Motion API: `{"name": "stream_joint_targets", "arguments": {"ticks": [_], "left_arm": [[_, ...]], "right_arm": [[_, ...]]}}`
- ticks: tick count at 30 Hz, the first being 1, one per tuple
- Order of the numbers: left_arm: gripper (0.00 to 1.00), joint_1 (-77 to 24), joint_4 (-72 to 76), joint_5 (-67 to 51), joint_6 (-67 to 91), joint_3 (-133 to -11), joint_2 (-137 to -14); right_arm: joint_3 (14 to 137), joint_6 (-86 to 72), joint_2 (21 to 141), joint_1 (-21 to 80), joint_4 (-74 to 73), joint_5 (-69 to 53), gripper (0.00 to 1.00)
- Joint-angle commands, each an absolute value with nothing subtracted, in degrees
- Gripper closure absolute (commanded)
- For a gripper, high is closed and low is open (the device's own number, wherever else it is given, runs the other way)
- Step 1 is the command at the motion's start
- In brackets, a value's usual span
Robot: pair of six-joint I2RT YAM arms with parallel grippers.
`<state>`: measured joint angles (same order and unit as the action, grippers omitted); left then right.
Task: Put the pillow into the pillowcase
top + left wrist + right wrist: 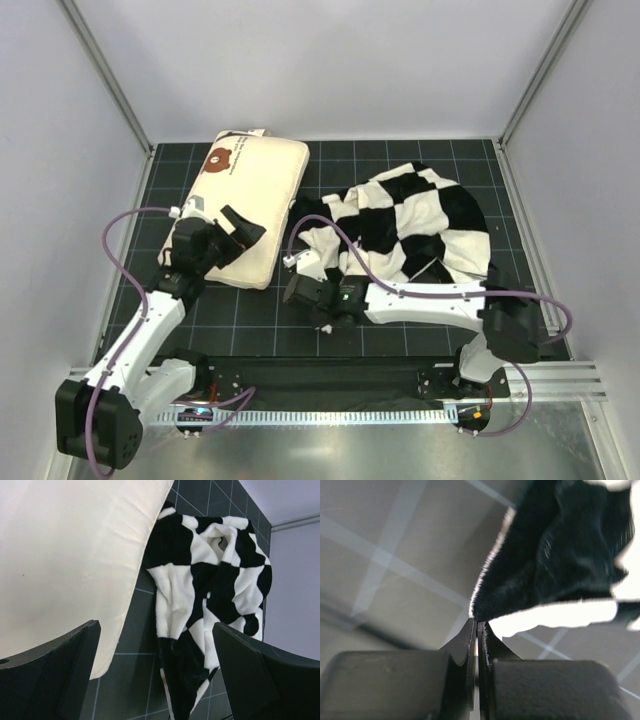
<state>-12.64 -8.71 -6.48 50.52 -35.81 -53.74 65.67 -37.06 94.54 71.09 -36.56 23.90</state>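
The cream pillow (248,200) lies flat at the back left, its brown bear mark (222,158) at the far edge. The black-and-white checked pillowcase (410,225) lies crumpled to its right. My left gripper (245,232) is open and empty over the pillow's near right part. In the left wrist view the pillow (65,555) and the pillowcase (210,580) show between the spread fingers (55,680). My right gripper (298,262) is shut on the pillowcase's near left edge. In the right wrist view the plush cloth (560,555) rises from the closed fingertips (479,630).
The dark gridded mat (250,320) covers the table. White walls with metal posts (110,80) enclose the back and sides. A metal rail (340,408) runs along the near edge by the arm bases. Purple cables (120,240) loop from both arms.
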Motion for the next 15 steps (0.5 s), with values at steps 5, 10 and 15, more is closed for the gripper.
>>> {"name": "stream_joint_targets", "arguments": {"ticks": [5, 10, 15], "left_arm": [[0.0, -17.8, -9.1, -4.9, 49.0, -38.8, -56.5], [0.0, -21.7, -9.1, -3.2, 48.5, -38.3, -58.6], [0.0, -28.7, -8.5, 0.9, 48.9, -38.1, -61.2]], "right_arm": [[68.7, -28.8, 84.6, 73.3, -28.7, 15.1, 0.63], [69.3, -29.6, 81.3, 72.1, -32.3, 20.8, 0.23], [66.2, -31.5, 77.4, 64.4, -34.6, 20.2, 0.23]]}}
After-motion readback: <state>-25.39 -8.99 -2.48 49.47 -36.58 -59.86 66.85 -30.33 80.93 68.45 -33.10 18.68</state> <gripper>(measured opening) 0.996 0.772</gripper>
